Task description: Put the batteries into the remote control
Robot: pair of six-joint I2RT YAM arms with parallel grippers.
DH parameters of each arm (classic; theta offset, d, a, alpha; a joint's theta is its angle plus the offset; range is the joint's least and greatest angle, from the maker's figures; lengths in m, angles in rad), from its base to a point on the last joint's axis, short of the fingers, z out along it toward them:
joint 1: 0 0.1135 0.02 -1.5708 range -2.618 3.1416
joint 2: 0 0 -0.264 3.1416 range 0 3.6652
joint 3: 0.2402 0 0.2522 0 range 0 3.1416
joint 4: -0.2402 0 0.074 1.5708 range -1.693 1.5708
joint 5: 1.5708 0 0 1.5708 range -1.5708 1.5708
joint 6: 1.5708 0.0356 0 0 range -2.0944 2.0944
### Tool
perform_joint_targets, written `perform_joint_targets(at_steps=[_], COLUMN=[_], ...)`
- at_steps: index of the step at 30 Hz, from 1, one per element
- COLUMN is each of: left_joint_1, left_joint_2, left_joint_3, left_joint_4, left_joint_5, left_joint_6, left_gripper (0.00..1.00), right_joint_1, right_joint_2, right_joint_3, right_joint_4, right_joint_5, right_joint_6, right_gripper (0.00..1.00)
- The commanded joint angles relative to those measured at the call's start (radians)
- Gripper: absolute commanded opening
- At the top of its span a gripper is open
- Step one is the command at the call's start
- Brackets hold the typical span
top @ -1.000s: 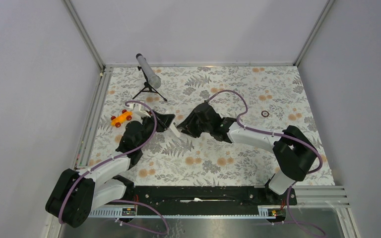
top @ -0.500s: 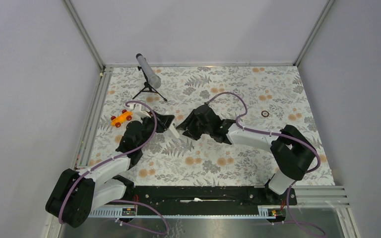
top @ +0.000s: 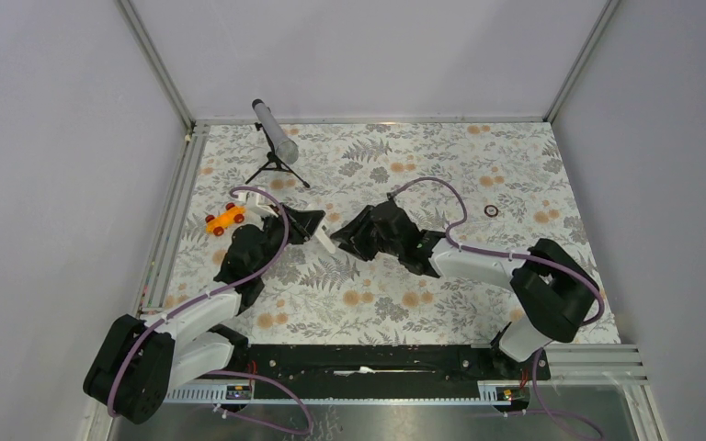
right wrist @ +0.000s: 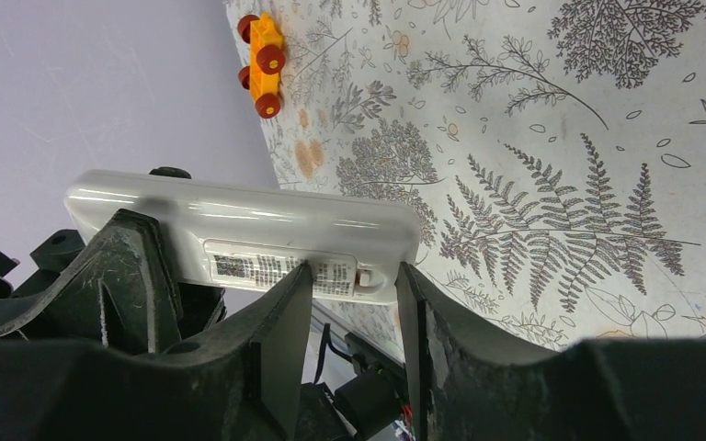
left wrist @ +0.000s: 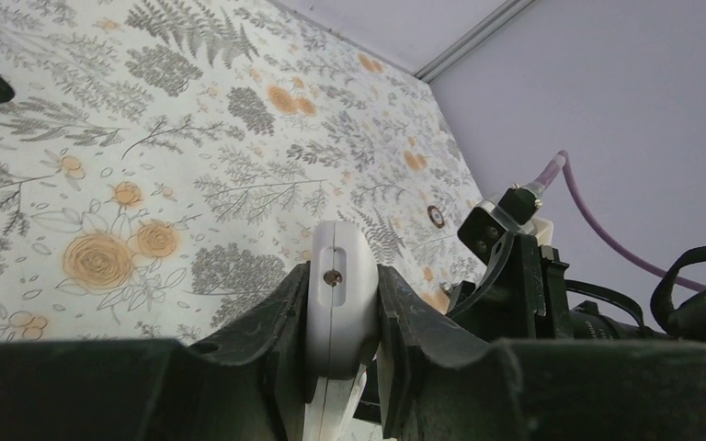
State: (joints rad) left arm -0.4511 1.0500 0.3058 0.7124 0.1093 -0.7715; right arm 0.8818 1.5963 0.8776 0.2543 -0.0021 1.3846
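Observation:
The remote control (top: 324, 237) is a white bar held off the table, my left gripper (top: 308, 225) shut on it. The left wrist view shows it edge-on (left wrist: 335, 294) between the two black fingers, a small screw on its end face. In the right wrist view its back (right wrist: 239, 230) faces the camera, with a printed label and a small latch. My right gripper (right wrist: 354, 271) is open right at that labelled end, with nothing between its fingers (right wrist: 409, 294). From above, the right gripper (top: 342, 241) meets the remote's right end. The batteries are out of view.
An orange toy car (top: 224, 220) sits left of the left gripper, also seen by the right wrist camera as the car (right wrist: 262, 50). A grey tube on a black tripod (top: 276, 138) stands at the back left. A thin black ring (top: 491, 210) lies at the right.
The right arm has shifted its gripper slightly against the remote's end. The left gripper keeps the same hold on the remote.

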Motion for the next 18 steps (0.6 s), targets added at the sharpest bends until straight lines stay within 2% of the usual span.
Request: perform_joint_targets(at_steps=[1, 12, 14, 16, 18], left_joint_1=[-0.035, -0.035, -0.035, -0.032, -0.031], left_joint_2=[-0.041, -0.049, -0.078, -0.114, -0.148], left_joint_3=[0.026, 0.022, 0.037, 0.059, 0.095], left_joint_4=[0.291, 0.285, 0.219, 0.168, 0.077], left_joint_5=[0.113, 0.096, 0.071, 0.063, 0.058], left_joint_6=[-0.138, -0.177, -0.225, -0.274, -0.335], left_gripper=[0.0, 0.0, 0.0, 0.0, 0.0], right_joint_1=[0.029, 0.029, 0.029, 0.03, 0.029], right_joint_2=[-0.035, -0.079, -0.104, -0.148, -0.216], right_joint_3=[-0.022, -0.082, -0.091, -0.126, -0.193], right_joint_4=[0.037, 0.138, 0.109, 0.115, 0.208], right_joint_5=[0.037, 0.055, 0.048, 0.038, 0.021], right_joint_6=[0.007, 0.008, -0.033, -0.089, -0.149], right_gripper=[0.46, 0.46, 0.57, 0.74, 0.86])
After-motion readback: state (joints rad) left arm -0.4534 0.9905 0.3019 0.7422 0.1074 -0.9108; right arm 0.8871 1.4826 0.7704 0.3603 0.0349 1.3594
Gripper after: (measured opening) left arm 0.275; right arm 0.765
